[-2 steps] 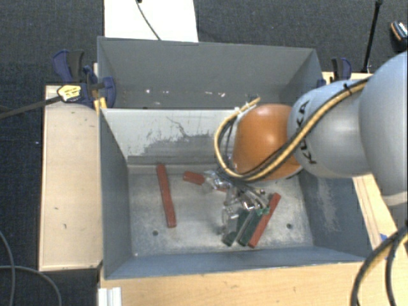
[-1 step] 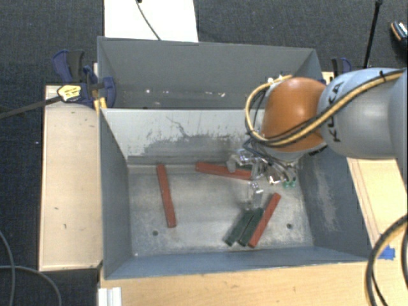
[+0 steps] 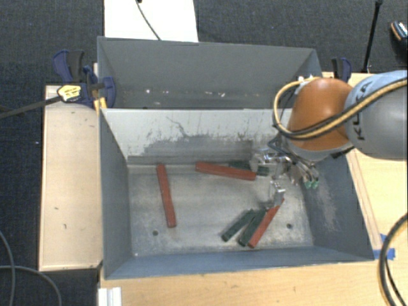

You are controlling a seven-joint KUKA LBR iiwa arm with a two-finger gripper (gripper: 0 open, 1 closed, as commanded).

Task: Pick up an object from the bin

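My gripper point(image 3: 278, 195) hangs over the bin's right half, just above the upper end of a slanted red stick point(image 3: 264, 224). Two dark green sticks point(image 3: 241, 225) lie against that red stick's left side, near the front wall. A second red stick point(image 3: 224, 171) lies almost level, left of the gripper near the back wall. A dark green piece point(image 3: 240, 165) shows just behind its right end.
A third red stick point(image 3: 166, 195) lies nearly upright in the picture on the bin's left floor. The arm with its orange cover and cables reaches in over the right wall.
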